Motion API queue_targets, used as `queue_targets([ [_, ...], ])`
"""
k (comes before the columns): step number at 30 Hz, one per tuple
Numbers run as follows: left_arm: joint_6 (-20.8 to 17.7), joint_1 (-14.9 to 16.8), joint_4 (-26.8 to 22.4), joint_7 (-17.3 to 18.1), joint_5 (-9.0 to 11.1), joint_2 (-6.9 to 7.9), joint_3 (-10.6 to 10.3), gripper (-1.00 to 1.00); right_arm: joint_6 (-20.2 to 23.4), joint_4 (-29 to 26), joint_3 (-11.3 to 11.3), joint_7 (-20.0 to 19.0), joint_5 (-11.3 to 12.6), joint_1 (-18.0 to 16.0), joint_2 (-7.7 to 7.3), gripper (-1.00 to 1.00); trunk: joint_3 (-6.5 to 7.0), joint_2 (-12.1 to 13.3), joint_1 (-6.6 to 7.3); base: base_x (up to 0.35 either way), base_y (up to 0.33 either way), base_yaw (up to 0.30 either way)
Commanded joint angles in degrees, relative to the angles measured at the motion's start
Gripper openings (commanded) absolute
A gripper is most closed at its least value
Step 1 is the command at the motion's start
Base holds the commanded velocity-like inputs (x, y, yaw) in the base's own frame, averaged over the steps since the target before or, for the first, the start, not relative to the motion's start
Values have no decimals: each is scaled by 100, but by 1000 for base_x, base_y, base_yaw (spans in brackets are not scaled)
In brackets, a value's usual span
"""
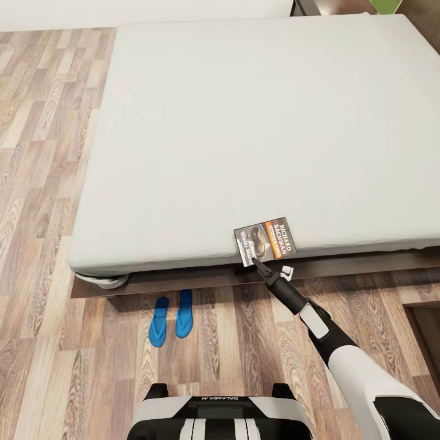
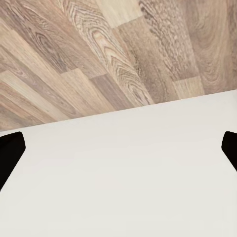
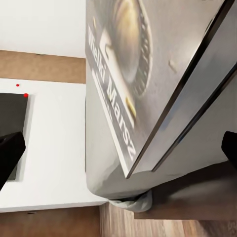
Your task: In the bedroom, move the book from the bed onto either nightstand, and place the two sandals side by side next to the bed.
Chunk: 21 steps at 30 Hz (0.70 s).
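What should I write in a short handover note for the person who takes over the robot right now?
Right gripper: at the near edge of the bed, against the corner of the book; whether it is shut on the book cannot be told.
Left gripper: open, holding nothing, above a pale surface with the wood floor behind it.
Book: lies at the near edge of the mattress, not yet on a nightstand.
Two sandals: side by side on the floor next to the bed's near side; that part looks done.
Left to do: secure the book and carry it to a nightstand.
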State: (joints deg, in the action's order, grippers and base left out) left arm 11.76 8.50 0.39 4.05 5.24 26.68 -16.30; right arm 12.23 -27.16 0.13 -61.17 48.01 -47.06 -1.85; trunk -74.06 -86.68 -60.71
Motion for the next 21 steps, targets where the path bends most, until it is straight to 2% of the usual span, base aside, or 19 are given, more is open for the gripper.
queue_targets([
  [1,17,2,5,26,56,2,-39,100,60,3,1,-14,41,-3,-1,100,-2,-1,0,0,0,0],
  [21,19,2,5,27,56,-3,-39,100,63,9,2,-2,41,0,0,100,-2,-1,0,0,0,0],
])
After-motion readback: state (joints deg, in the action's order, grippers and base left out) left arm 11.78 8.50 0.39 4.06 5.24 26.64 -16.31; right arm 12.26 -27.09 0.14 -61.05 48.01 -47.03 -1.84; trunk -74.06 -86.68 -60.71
